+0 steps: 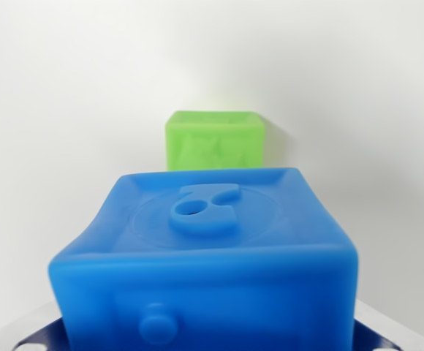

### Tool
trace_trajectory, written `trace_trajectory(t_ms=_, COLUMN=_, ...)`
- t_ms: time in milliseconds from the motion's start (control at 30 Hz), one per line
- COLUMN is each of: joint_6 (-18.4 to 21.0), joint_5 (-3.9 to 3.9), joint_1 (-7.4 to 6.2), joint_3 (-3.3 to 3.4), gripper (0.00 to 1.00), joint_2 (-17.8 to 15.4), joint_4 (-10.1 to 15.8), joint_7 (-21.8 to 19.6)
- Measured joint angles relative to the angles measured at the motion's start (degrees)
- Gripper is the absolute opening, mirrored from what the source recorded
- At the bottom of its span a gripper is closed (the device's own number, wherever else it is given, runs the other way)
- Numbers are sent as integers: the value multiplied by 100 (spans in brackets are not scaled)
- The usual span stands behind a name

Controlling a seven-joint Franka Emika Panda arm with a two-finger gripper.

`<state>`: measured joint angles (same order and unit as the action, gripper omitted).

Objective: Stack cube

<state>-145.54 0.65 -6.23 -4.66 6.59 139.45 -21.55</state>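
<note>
Blue cube (212, 252) fills the lower frame, sitting right up against the camera, between where the jaws would close, so it looks carried rather than resting on the counter (66, 88). The jaws themselves are mostly out of sight: only slivers of pale metal and dark blue show at the bottom corners on either side of the cube, so I cannot tell for certain whether they are clamped on it, though the cube's closeness and its slightly squeezed, bulging sides suggest a grip. Its top face shows a raised figure with a hole, and a small knob stands out on the near face. Beyond the jaws, straight ahead and a little toward the wrist view's right of centre, sits the green cube (215, 140), upright on the white counter, well apart from the blue one and partly hidden behind its far edge. That line-up makes sense: green reads as the base, blue as the piece to go on top. By my reckoning, this is the carry stage, with the stack not yet made; the blue cube needs to travel forward and settle squarely over the green.
</note>
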Motion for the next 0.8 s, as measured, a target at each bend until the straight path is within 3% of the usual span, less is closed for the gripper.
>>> trace_trajectory(t_ms=800, joint_6=-856, joint_5=141, joint_1=-7, joint_3=33, gripper=0, joint_2=822, joint_4=23, joint_7=-90)
